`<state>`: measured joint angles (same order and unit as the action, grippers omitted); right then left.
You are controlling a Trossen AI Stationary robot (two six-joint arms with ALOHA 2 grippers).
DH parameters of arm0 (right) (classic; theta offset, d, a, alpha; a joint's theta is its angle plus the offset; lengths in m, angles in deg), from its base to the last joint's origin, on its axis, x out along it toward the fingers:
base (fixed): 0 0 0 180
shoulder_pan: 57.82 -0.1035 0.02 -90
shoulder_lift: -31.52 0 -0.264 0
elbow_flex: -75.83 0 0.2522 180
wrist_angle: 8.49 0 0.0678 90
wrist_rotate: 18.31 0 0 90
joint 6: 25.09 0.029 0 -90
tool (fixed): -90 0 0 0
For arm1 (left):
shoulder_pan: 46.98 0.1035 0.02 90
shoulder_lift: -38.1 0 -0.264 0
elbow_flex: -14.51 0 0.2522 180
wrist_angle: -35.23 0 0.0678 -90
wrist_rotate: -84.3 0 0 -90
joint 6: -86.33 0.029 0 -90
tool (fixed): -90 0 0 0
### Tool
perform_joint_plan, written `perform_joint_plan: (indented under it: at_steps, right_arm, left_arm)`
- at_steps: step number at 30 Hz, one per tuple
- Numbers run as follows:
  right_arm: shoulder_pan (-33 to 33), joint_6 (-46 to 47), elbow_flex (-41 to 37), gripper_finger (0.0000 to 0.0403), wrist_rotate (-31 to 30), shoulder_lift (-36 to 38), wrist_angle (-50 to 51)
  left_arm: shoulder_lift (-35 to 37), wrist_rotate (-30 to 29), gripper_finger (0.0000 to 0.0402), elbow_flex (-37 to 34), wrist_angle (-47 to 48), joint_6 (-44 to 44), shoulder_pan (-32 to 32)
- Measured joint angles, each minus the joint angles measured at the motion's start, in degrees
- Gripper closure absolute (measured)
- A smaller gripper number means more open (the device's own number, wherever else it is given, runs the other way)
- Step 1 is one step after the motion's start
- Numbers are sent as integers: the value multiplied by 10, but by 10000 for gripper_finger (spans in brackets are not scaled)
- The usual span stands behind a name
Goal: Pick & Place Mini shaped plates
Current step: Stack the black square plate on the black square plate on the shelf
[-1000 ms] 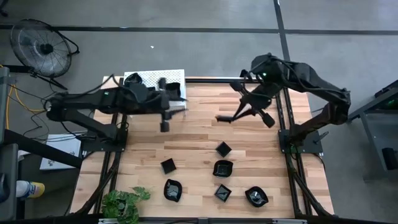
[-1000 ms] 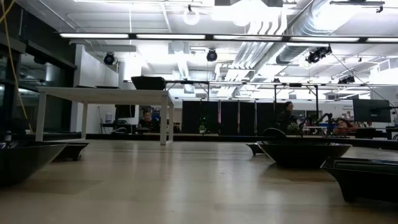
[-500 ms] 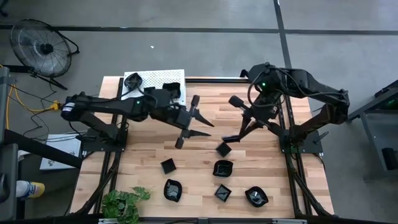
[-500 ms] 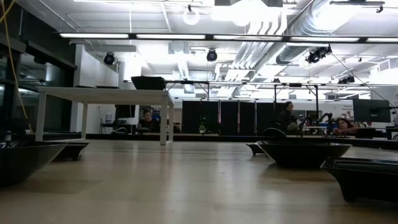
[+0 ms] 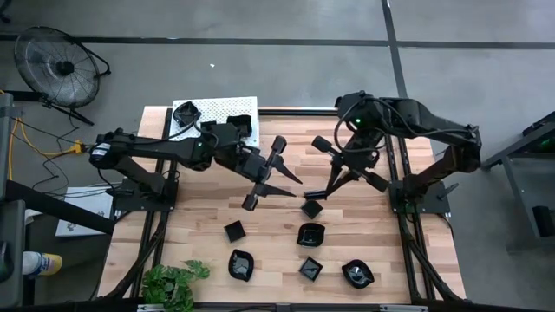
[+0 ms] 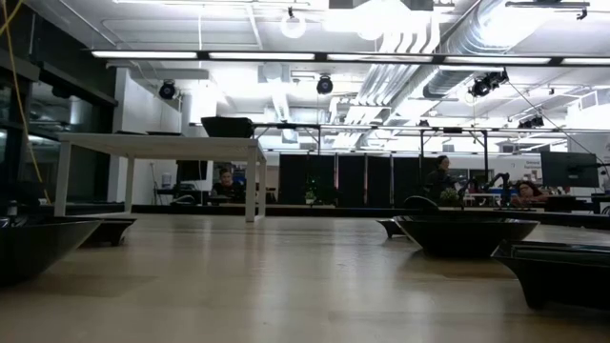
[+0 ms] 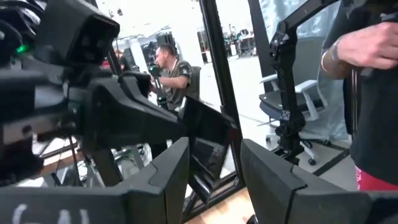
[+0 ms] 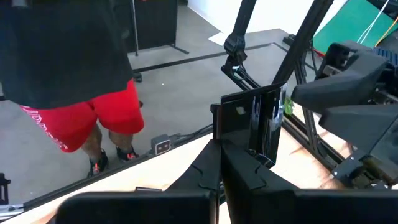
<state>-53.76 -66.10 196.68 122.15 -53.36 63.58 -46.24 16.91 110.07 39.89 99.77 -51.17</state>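
Mini shaped plates [image 5: 310,235]: six glossy black dishes spread over the near half of the wooden surface [image 5: 199,186], and two more at the far left corner on the white perforated shelf [image 5: 217,107].
Square plate [image 5: 311,209]: farthest of the six from the near edge, well below the right fingertips.
Plates on shelf: one at its left end [image 5: 185,112], one at its right end [image 5: 243,123].
Progress: judged early, assuming the shelf is the goal; two placed, seven left, counting the one held.
Step in hand: apparently passing a held plate to the left gripper.
Right gripper [image 5: 316,196]: angled down over mid-surface, fingers pressed together with a plate pinched between their tips, well above the table.
Left gripper [image 5: 295,185]: mid-surface, just beside the right one, fingers [image 7: 168,180] partly open with nothing between them.
Remaining: hand over, carry to the shelf, release, then repeat for the other six.
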Motion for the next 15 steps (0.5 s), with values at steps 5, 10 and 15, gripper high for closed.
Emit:
perform_joint_plan:
  at_steps: [5, 10, 15]
  right_arm:
    - [0, 1, 0, 403, -1, -15, -24]
    - [1, 7, 0, 403, -1, -14, -43]
    - [7, 17, 0, 403, 0, -14, -46]
  left_arm:
    - [0, 9, 259, 0, 2, 0, 0]
    - [0, 13, 259, 0, 17, -3, -1]
    - [0, 26, 259, 0, 21, -3, -6]
